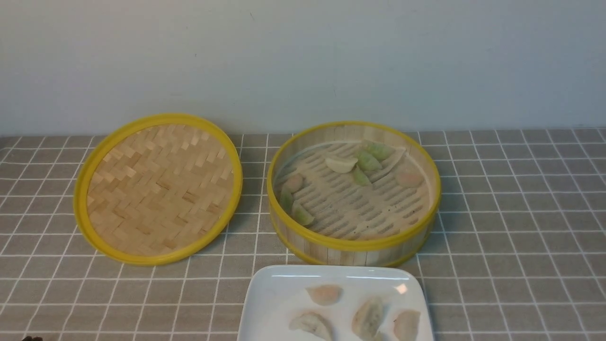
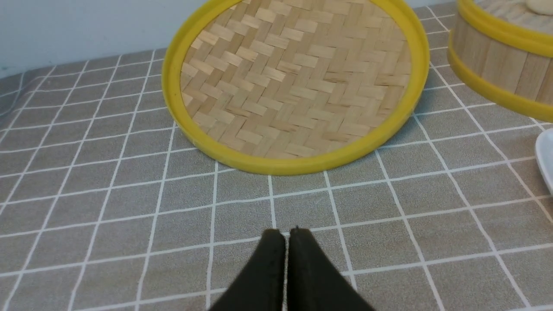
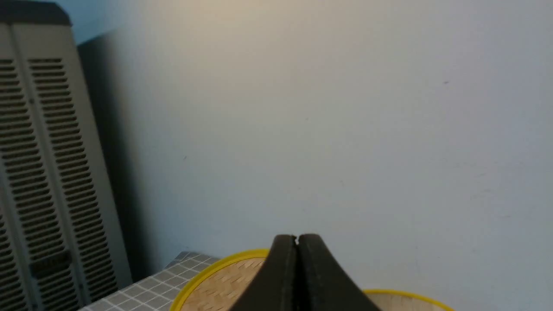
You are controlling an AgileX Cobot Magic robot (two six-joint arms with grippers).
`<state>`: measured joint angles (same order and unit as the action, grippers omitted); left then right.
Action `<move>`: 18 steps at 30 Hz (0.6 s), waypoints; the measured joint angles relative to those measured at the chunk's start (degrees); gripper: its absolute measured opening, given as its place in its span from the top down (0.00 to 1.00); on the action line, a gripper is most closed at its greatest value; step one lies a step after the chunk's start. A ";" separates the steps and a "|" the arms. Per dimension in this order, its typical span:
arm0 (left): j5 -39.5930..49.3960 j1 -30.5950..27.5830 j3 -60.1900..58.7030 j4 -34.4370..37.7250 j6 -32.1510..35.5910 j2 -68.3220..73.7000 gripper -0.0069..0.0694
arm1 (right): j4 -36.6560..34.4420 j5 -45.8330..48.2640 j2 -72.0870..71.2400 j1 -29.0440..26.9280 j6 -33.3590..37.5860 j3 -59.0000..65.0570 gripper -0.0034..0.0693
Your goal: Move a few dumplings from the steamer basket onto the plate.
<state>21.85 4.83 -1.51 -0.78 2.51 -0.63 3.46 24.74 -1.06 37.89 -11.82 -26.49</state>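
The steamer basket (image 1: 355,246) stands at the centre and holds several dumplings (image 1: 367,162), mostly pale green, on its slotted floor. The white plate (image 1: 274,298) lies in front of it at the near edge and carries several whitish and pinkish dumplings (image 1: 324,293). Neither gripper shows in the front view. In the left wrist view my left gripper (image 2: 287,231) is shut and empty, low over the cloth in front of the lid, with the basket wall (image 2: 497,65) and plate edge (image 2: 546,160) to one side. In the right wrist view my right gripper (image 3: 297,237) is shut and empty, raised and facing the wall.
The flat herringbone-woven lid (image 1: 158,187) with a yellow rim lies left of the basket; it also shows in the left wrist view (image 2: 298,77). A grey checked cloth (image 1: 521,237) covers the table. A pale wall runs behind. A slatted grey panel (image 3: 39,172) stands beyond the table's corner.
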 joint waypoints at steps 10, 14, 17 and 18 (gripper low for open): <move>0.00 -0.03 0.00 0.00 0.00 0.00 0.92 | -6.54 0.48 0.00 -4.18 13.27 0.98 0.97; 0.00 -0.03 0.00 0.00 0.00 0.00 0.92 | -4.63 2.17 0.00 -18.36 13.82 5.79 0.97; 0.00 -0.03 0.00 0.00 0.00 0.00 0.92 | -3.00 2.08 0.00 -28.25 13.87 11.87 0.97; 0.00 -0.03 0.00 0.00 0.00 0.00 0.92 | -2.82 1.94 0.00 -31.15 13.87 14.42 0.97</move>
<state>21.85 4.81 -1.51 -0.78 2.51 -0.63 0.65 26.68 -1.06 6.74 2.05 -12.07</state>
